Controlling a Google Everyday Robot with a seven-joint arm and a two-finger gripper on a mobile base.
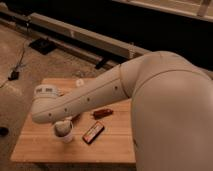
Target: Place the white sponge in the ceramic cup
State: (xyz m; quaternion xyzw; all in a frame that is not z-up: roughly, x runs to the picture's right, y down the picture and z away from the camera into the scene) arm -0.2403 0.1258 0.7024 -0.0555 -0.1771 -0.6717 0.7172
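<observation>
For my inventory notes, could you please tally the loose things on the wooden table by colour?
White: 2, the plain white ceramic cup under the gripper, and a tiny white round object.
Dark: 1, a dark flat rectangular bar.
Reddish: 2, a small reddish packet, and a dark reddish thing partly hidden under the arm.
Total: 5

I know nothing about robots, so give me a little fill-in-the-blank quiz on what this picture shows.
1. The ceramic cup stands on a ______ table.
2. The dark flat bar lies to the ______ of the cup in the picture.
3. The arm's end effector is right ______ the cup, its tip hidden.
4. The tiny white round object sits near the table's ______ edge.

Missing words: wooden; right; above; far
</observation>
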